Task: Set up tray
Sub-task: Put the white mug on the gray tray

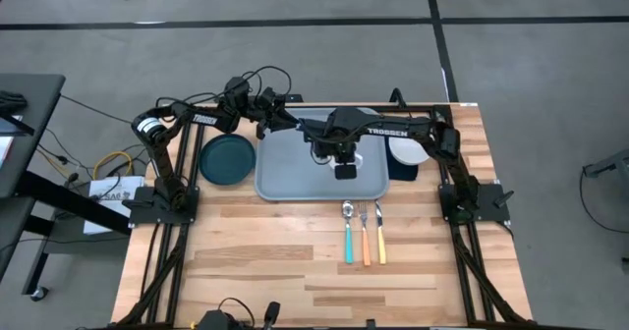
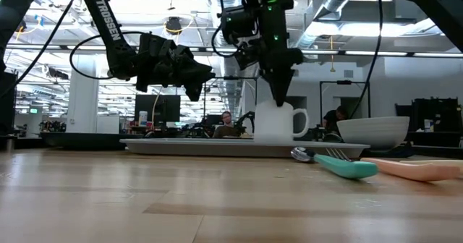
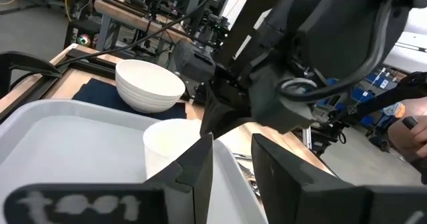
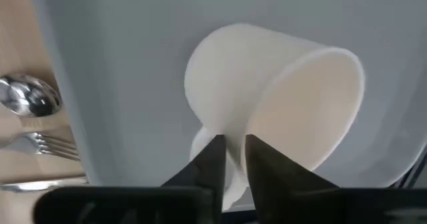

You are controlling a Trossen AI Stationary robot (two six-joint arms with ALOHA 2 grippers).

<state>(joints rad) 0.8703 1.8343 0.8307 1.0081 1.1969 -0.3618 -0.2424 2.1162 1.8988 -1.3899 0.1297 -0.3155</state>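
The light blue-grey tray point(image 1: 295, 178) lies at the table's far middle. On it stands a white mug point(image 2: 278, 122), upright on its base, also in the right wrist view point(image 4: 267, 97). My right gripper point(image 2: 281, 95) points down onto the mug's rim and is opening on it. My left gripper point(image 3: 232, 177) hovers level and open over the tray's far left part point(image 1: 283, 124), holding nothing. My right gripper is releasing the mug's wall at the rim point(image 4: 235, 134), beside the handle point(image 4: 200, 143). One finger point(image 4: 212, 159) is outside the mug and the other is inside it. The fingers come from above, pointing down. The mug stands upright with its base on the tray point(image 2: 181, 146).
A round teal plate point(image 1: 226, 160) lies left of the tray. A white bowl point(image 1: 406, 151) sits on a dark navy napkin point(image 1: 403, 170) to its right. A spoon, a fork and a knife point(image 1: 364, 234) lie near the tray's front edge. A person point(image 2: 228, 121) is in the room beyond.
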